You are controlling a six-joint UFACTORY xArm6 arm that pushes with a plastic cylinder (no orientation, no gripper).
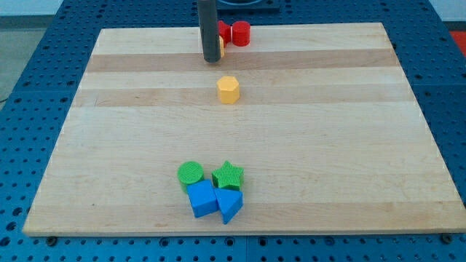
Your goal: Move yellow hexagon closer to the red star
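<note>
The yellow hexagon point(228, 89) lies on the wooden board point(328, 131), above the middle. A red block point(224, 30), partly hidden behind the rod, sits at the top edge and looks like the red star. A red cylinder point(241, 33) touches its right side. My tip point(212, 60) rests on the board just above and to the left of the yellow hexagon, with a small gap between them. A sliver of another yellow block point(221, 46) shows right of the rod, its shape hidden.
Near the view's bottom sits a tight cluster: a green cylinder point(191, 173), a green star point(228, 175), a blue cube point(202, 198) and a blue triangle point(229, 205). A blue perforated table surrounds the board.
</note>
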